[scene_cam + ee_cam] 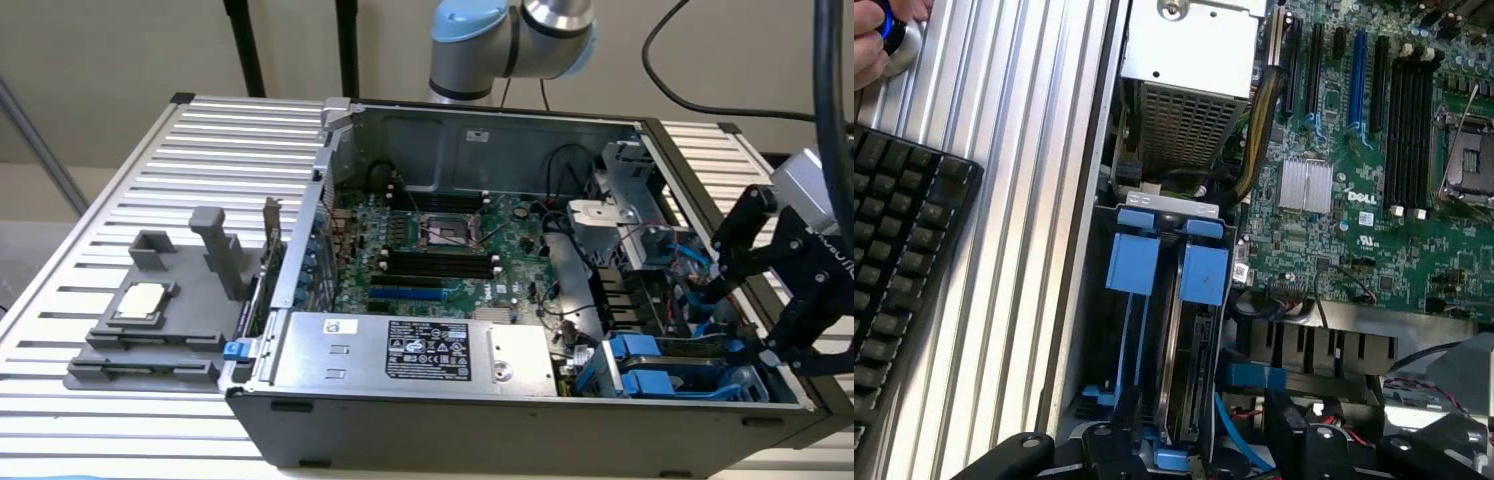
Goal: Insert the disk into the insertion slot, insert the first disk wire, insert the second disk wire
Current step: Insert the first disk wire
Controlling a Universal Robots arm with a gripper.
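Disk [1189, 380]: seen edge-on, standing in the insertion slot [1128, 340] between blue rails, with its blue carrier tab [1204, 270] at the end away from the jaws. Whether it is fully home cannot be told.
Risk, snagging: a light blue cable [1239, 432] lies loose just beside the disk, close under the jaws. It is judged likely to be caught or pinched if a descent is made without clearing it.
Risk, misalignment: the bay is narrow and crowded. A plug offered at a tilt could be forced or bent against its socket.
Risk, collision: with the linkages spread this wide, the chassis wall [534, 430] could be struck.
Jaws: the gripper [1204, 462] is held wide apart. Nothing is clamped, and nothing is seen to be touched.
Jaws, position: the gripper is poised over the cable end of the bay. From outside, the gripper [767, 335] is seen hanging at the chassis corner on the exterior view's right.
Nearest: a blue connector block [1254, 377] sits just beside the disk's end. Whether it is mated cannot be told.
Further out: the green motherboard [1374, 180] and the silver power-supply box [1189, 60].
Outermost: the slatted surface [1014, 200], a black keyboard [904, 260] lying on it, and a person's hand [874, 45] at the far corner.
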